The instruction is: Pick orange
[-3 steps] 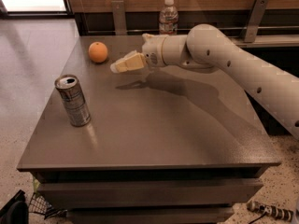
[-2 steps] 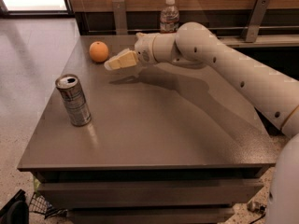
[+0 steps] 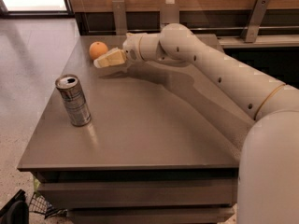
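Observation:
The orange is a small round fruit at the far left of the grey table. My gripper reaches in from the right on the white arm. Its cream fingers point left, and their tips lie just in front of and beside the orange, very near it. The gripper holds nothing that I can see.
A silver drink can stands upright near the table's left edge, nearer to me than the orange. A bottle's cap shows behind the arm at the back. A wooden wall and rail run behind the table. Tiled floor lies to the left.
The arm has stretched further to the left, bringing the gripper from just right of the orange to right beside it. The orange and the can have not moved.

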### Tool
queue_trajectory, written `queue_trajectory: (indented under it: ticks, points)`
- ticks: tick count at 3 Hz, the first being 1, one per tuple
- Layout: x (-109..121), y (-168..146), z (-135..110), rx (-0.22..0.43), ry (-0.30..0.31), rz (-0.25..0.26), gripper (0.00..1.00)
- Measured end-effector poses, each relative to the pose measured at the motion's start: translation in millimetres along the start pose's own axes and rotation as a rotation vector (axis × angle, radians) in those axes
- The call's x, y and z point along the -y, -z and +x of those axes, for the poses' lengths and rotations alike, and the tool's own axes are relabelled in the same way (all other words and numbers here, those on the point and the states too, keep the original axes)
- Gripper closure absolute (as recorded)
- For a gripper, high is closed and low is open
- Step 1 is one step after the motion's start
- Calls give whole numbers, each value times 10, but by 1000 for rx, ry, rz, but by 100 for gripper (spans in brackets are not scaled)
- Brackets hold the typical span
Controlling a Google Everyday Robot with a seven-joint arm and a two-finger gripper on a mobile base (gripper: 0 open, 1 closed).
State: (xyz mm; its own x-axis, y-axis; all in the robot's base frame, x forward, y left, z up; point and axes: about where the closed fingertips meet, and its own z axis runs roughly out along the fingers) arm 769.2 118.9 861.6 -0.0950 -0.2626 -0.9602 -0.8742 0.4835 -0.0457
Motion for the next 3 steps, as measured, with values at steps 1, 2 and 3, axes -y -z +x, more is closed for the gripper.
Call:
queue_trajectory:
  ticks: [1,2,3]
  points:
    - [-77,-274,-51,20,-4,-35,0]
    - [-108,-397,-71,33,-11,-51,0]
    - [-160,-500,-44,36,-17,-61,16]
